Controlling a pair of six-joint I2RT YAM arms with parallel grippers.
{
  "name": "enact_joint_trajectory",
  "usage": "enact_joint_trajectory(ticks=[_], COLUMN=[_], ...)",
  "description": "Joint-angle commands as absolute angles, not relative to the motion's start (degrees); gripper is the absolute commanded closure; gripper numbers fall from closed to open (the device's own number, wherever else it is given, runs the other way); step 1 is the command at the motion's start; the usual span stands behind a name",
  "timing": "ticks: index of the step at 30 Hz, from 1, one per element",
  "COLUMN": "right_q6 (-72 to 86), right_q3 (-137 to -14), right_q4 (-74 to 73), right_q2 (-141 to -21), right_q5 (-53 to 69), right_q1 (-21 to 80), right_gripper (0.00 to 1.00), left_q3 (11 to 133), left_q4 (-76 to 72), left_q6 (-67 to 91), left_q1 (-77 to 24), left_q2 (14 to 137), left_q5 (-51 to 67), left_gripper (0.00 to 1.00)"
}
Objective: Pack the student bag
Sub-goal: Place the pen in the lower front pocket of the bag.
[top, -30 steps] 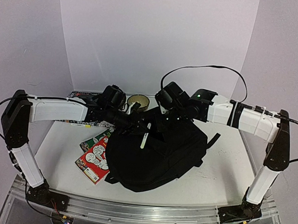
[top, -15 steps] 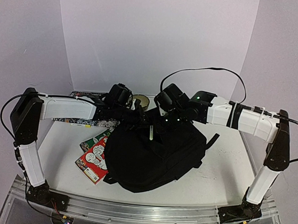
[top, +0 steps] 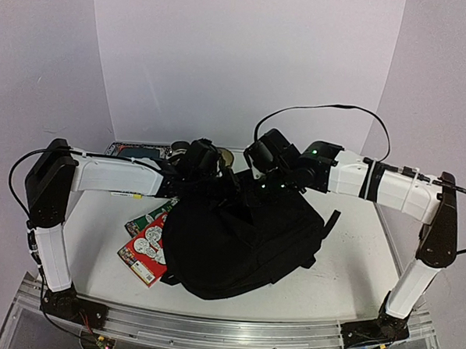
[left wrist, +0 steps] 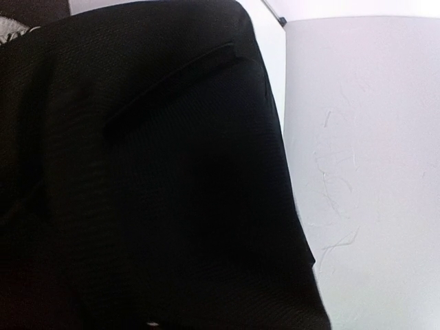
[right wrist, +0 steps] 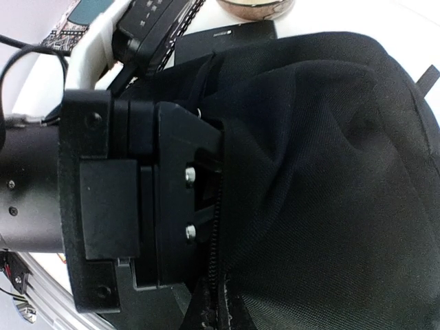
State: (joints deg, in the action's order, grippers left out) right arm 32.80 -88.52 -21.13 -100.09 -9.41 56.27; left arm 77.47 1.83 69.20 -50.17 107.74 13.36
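Observation:
The student bag (top: pixel 241 241), a large black backpack, lies in the middle of the table with its open top towards the back. My left gripper (top: pixel 223 186) reaches into that opening, and its fingers are hidden by the fabric. In the right wrist view its black body (right wrist: pixel 172 185) sits against the bag's zip edge (right wrist: pixel 221 275). The left wrist view shows only black bag fabric (left wrist: pixel 151 192) and white table. My right gripper (top: pixel 258 188) is at the top rim of the bag, and its jaws look shut on the zip edge.
Red and green picture books (top: pixel 147 240) lie left of the bag. A tan bowl (right wrist: pixel 254 7) and a flat black item (right wrist: pixel 223 38) sit behind the bag. A patterned book (top: pixel 137 148) lies at the back left. The white table (left wrist: pixel 371 172) shows beside the bag.
My left gripper has moved right and down into the bag's opening with a thin white stick. The stick no longer shows. My right gripper has stayed at the bag's rim.

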Motion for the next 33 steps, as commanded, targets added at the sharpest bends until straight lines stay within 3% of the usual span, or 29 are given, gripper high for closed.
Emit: enact_joint_trajectory(ticks=[1,7,21,28,33], right_q6=[32.66,32.19,30.74,30.67,30.43], right_q3=[-88.32,-88.11,-87.44,-87.51,-88.69], right_q4=[-19.78,-19.77,-20.36,-20.37,-20.39], right_q2=[-96.35,-96.33,-96.68,-97.22,-98.22], right_q5=[-9.86,-11.34,-14.68,-15.00,-14.21], right_q1=[57.01,56.97,56.93,56.93,56.91], right_gripper=[1.00,1.00,1.00,1.00,1.00], left_q3=[78.51,77.42,66.59,63.50,61.08], left_q4=[-1.94,1.65,15.33,31.52,38.11], left_q6=[69.26,67.81,65.74,66.83,64.38], left_q1=[-49.99,-50.10,-50.12,-48.33,-39.32], left_q2=[105.85,102.75,84.22,74.41,71.17], left_q5=[9.62,7.41,-5.68,-19.28,-18.64], left_gripper=[0.65,0.50,0.51,0.40,0.33])
